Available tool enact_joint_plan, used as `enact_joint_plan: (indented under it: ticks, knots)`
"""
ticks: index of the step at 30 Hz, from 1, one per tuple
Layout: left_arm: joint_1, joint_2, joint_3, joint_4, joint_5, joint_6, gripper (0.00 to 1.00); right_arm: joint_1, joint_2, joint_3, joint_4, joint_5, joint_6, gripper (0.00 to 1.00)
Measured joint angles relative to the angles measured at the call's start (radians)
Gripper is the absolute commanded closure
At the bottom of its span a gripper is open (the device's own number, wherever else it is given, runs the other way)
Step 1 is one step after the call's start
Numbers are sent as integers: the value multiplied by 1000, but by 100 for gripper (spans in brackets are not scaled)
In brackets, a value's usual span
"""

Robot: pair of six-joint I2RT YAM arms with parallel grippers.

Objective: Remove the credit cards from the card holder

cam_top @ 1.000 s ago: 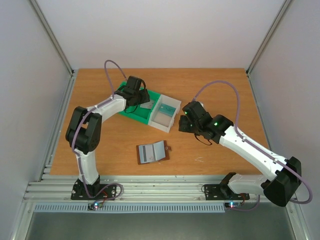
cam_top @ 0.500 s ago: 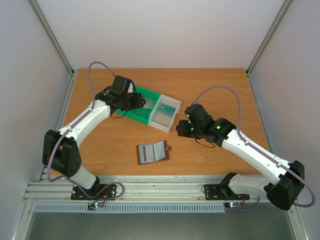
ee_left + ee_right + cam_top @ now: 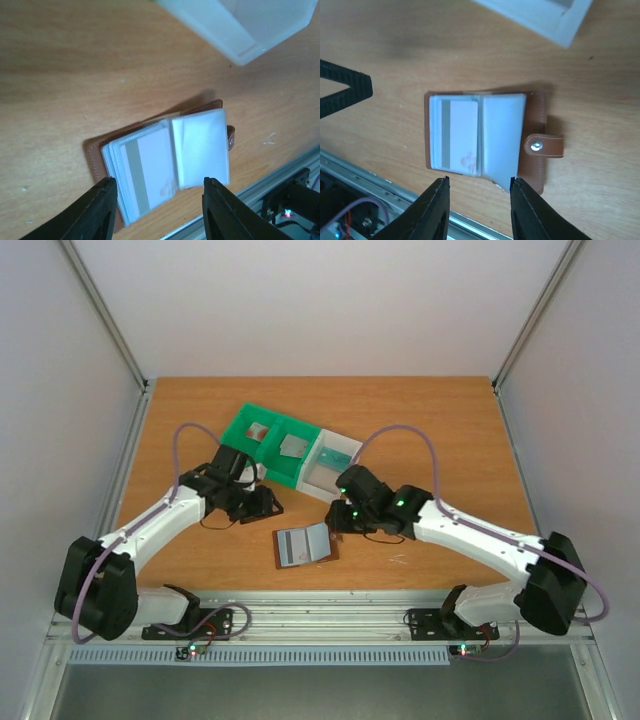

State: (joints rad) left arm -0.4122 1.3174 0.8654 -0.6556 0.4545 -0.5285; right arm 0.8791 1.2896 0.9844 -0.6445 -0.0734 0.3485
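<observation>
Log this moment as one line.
phase: pre-grasp | brown leather-look bifold card holder: lying open on wooden table, pale striped card in sleeve | left tool: open, empty, near it | right tool: open, empty, near it

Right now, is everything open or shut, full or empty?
card holder: open, lying flat
credit card: tucked inside a clear sleeve
left gripper: open, empty, above the card holder
right gripper: open, empty, above the card holder
green bin: two pale flat pieces inside
white bin: one teal flat piece inside

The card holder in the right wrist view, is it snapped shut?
No, the card holder lies open on the table, its inner pockets facing up and its snap tab sticking out loose at one side.
</observation>
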Motion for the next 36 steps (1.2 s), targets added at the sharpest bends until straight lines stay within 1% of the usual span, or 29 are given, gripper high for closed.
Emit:
enact_joint_plan:
  ticks: [6, 11, 16, 23, 36]
  knots:
    - [0, -22, -127, 100, 82, -55, 51, 80, 154, 9, 55, -5, 22, 72]
    - [0, -20, -175, 169, 127, -96, 51, 104, 251, 24, 82, -6, 31, 75]
    - [0, -20, -220, 245, 150, -132, 52, 105, 302, 40, 114, -6, 35, 79]
    - [0, -11, -287, 320, 167, -179, 52, 112, 367, 60, 153, -16, 37, 80]
    - [0, 23, -335, 414, 191, -232, 53, 114, 464, 63, 183, -32, 39, 84]
